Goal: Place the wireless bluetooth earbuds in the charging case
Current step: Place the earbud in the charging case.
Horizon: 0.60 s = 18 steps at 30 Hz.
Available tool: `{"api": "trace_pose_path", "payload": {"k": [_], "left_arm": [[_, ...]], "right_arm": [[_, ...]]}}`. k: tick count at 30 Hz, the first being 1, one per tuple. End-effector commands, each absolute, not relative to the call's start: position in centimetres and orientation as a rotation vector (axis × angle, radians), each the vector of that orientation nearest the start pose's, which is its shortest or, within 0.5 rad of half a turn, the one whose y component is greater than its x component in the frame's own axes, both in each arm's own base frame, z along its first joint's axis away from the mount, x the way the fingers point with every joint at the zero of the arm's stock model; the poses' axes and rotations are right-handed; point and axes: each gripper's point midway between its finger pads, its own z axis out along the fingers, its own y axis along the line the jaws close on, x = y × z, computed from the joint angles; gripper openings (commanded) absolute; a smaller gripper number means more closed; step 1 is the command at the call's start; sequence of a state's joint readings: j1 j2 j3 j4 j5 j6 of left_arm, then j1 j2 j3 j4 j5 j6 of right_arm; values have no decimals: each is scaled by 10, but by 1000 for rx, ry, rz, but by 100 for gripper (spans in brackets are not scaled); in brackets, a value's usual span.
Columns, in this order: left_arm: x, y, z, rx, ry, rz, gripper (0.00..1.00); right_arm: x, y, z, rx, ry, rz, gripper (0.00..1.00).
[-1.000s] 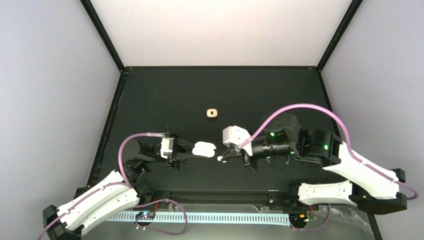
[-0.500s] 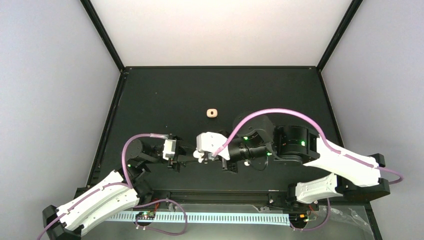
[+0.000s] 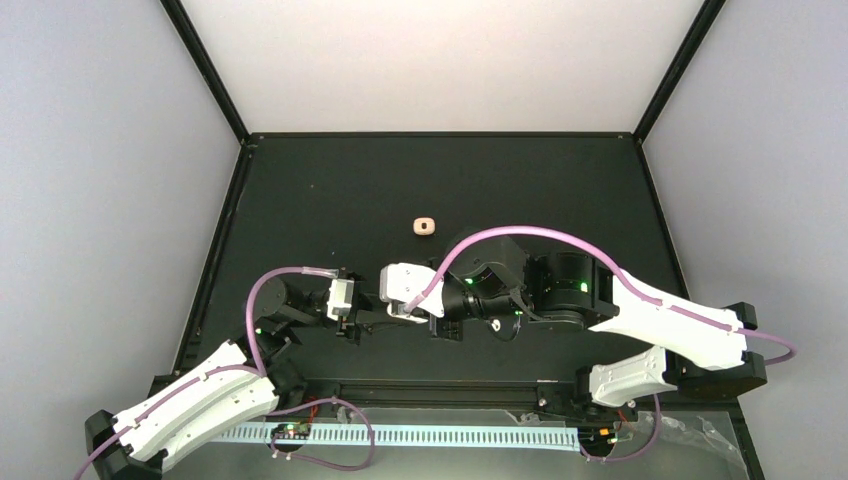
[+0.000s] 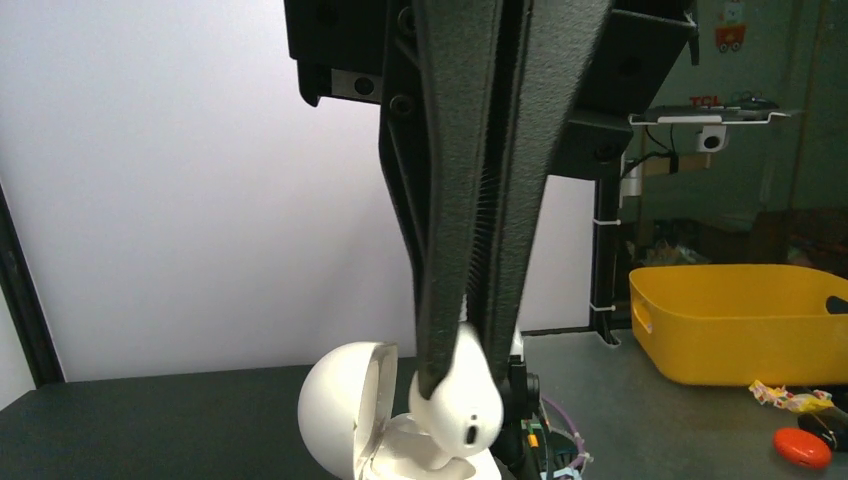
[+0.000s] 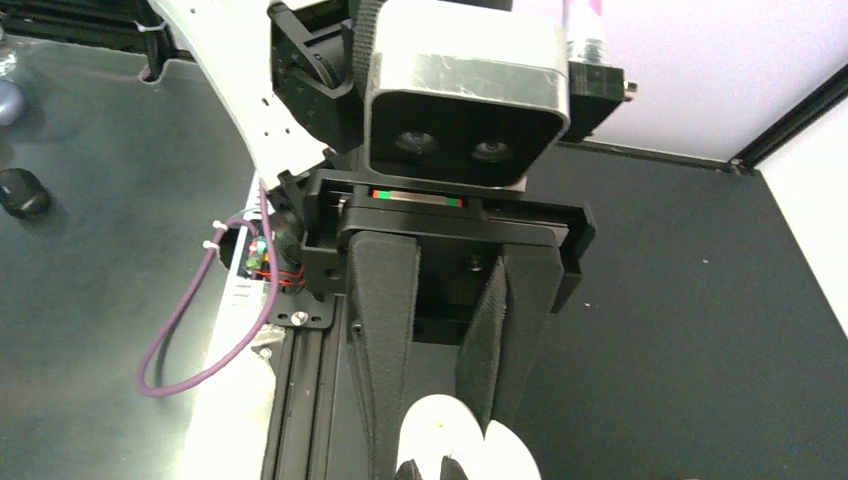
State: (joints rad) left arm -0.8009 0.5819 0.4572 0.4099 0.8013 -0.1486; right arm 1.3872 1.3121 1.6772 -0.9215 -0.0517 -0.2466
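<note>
Earbud (image 4: 458, 402) in right hand (image 4: 460, 362), at case (image 4: 345, 400)

Right pincer (image 4: 461, 362) has swung left — earbud (image 4: 460, 405) now over the charging case (image 4: 340, 400).

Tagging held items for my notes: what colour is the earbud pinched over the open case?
The earbud is glossy white, clearest in the left wrist view.

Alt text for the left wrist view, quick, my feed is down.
The right arm's black two-finger tool points down from the top edge, shut on a small white earbud just above the open round white charging case. Behind are a white wall and a yellow plastic bin on the right.
</note>
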Motion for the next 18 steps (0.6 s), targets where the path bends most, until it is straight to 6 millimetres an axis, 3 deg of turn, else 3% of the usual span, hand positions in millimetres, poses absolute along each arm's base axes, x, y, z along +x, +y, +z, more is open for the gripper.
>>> {"api": "trace_pose_path", "payload": {"k": [1, 18], "left_arm": [[66, -251, 360, 1138, 928, -1285, 2], [64, -250, 368, 1127, 902, -1294, 2]], "right_arm": [[68, 361, 385, -1595, 1494, 645, 1], [62, 367, 375, -1629, 1510, 674, 1]]}}
